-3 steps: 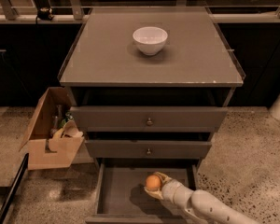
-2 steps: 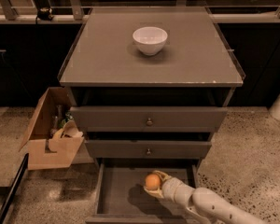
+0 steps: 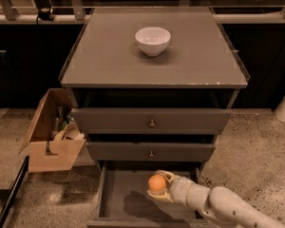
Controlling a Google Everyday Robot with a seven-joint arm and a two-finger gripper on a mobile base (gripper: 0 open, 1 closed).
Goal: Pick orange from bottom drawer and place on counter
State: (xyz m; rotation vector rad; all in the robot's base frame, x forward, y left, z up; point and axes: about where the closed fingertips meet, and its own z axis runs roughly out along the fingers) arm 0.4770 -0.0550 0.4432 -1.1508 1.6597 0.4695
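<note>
View from above and in front of the drawer cabinet (image 3: 114, 120). The bottom drawer (image 3: 118, 194) of the cabinet stands pulled out, its flat floor exposed. The two upper drawers (image 3: 190, 120) of the cabinet, each with a small round knob, are pulled out only a little. The pale arm (image 3: 223, 207) enters from the lower right of the cabinet and reaches leftward over the open drawer. The gripper (image 3: 160, 186) is raised above the bottom drawer, toward its right half, with its fingers (image 3: 167, 175) clenched on the orange (image 3: 156, 183), one above and one below the fruit. The orange is held over the drawer floor, where a dark shadow lies below and to its left. The counter (image 3: 104, 56), the flat top of the cabinet, carries a white bowl (image 3: 153, 40) toward its rear centre, upright and well apart from the orange. A cardboard box (image 3: 52, 148) with open flaps stands on the speckled floor (image 3: 256, 146) just beside the cabinet's left side, holding small items too indistinct to identify.
</note>
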